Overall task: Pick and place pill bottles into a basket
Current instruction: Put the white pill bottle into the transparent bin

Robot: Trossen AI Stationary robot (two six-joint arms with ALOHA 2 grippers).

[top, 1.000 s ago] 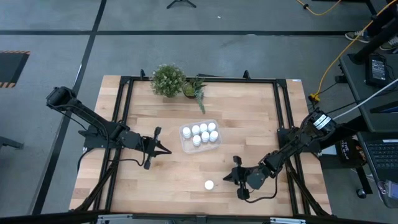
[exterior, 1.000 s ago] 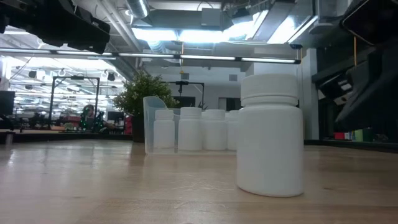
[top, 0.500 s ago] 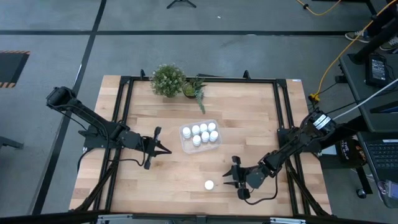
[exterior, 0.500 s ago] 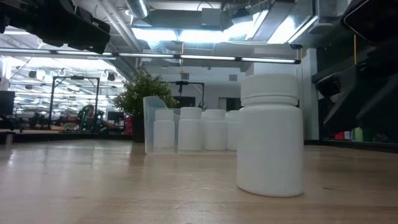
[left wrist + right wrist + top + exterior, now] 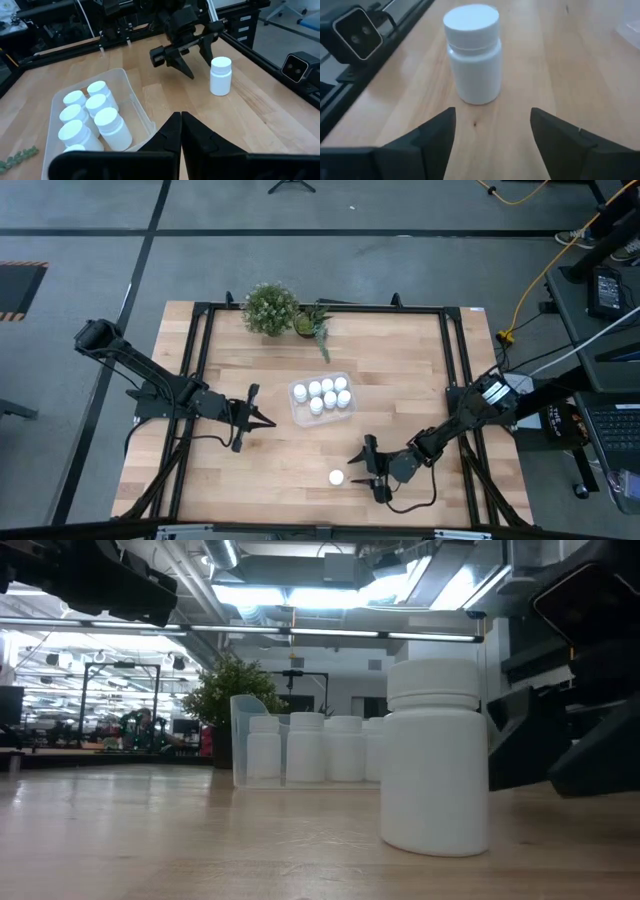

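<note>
One pill bottle (image 5: 337, 477) stands upright on the table (image 5: 400, 380), apart from the basket (image 5: 322, 397) holding the other bottles (image 5: 327, 393); the right tool (image 5: 366, 471), fingers apart, sits just beside it, not touching; the left tool (image 5: 262, 420), fingers together, waits left of the basket.

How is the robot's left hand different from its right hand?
The left hand is pinched shut, while the right hand is spread open. The left hand waits beside the basket; the right hand points at the lone pill bottle near the table's front edge. Both are dark, two-fingered and holding nothing.
</note>
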